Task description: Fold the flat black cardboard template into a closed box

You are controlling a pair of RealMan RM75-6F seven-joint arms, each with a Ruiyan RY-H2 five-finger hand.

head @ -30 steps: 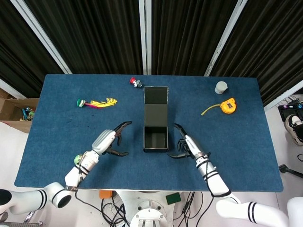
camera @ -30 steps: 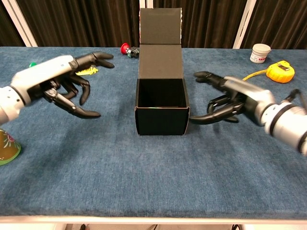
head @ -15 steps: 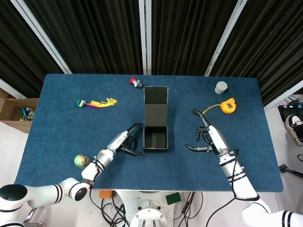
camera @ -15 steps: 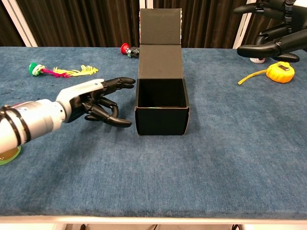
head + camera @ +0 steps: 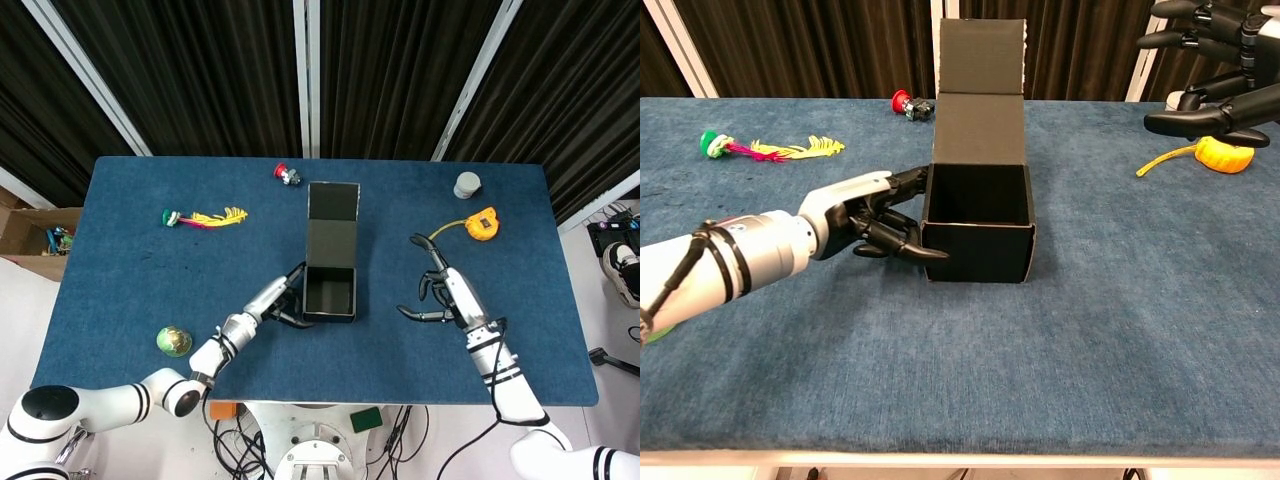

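The left hand [image 5: 875, 215] presses its dark fingertips against the left wall of the black box [image 5: 330, 292], holding nothing. The box stands mid-surface on the blue surface [image 5: 140, 280], its lid flap upright at the back. To the box's right, the right hand [image 5: 445, 295] hovers with fingers spread, empty.

The left hand [image 5: 875, 215] reaches forward low over the table, fingers curled, fingertips touching the left wall of the box [image 5: 978, 215]. The right hand [image 5: 445, 292] hangs raised off to the right, fingers spread and holding nothing, its arm stretched forward.
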